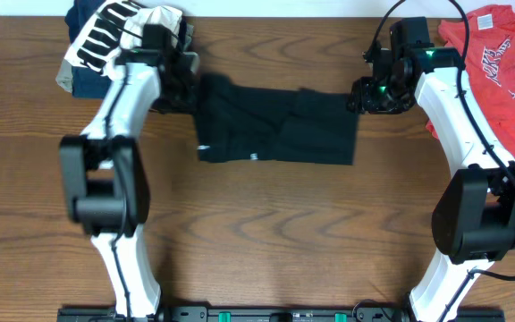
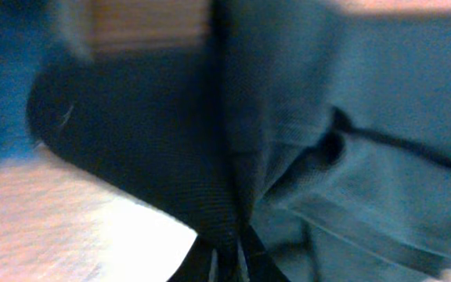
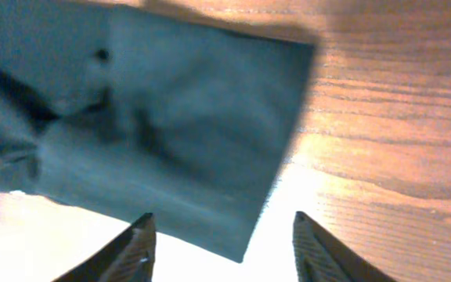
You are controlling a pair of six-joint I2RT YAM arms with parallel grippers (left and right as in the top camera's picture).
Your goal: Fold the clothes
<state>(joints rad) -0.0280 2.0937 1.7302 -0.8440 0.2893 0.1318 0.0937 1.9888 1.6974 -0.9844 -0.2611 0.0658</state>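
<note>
A plain black garment with a tiny white logo lies flattened across the middle of the table. My left gripper sits at its left edge. In the left wrist view that gripper is shut on a pinched fold of the black fabric. My right gripper hovers at the garment's right edge. In the right wrist view it stands open, and the near corner of the black garment reaches in between the fingertips without being gripped. A coral-red T-shirt with white print lies at the far right.
A heap of other clothes, one black-and-white striped over dark blue, sits at the back left behind my left arm. Bare wooden table spreads in front of the black garment. The red shirt lies just beyond my right arm.
</note>
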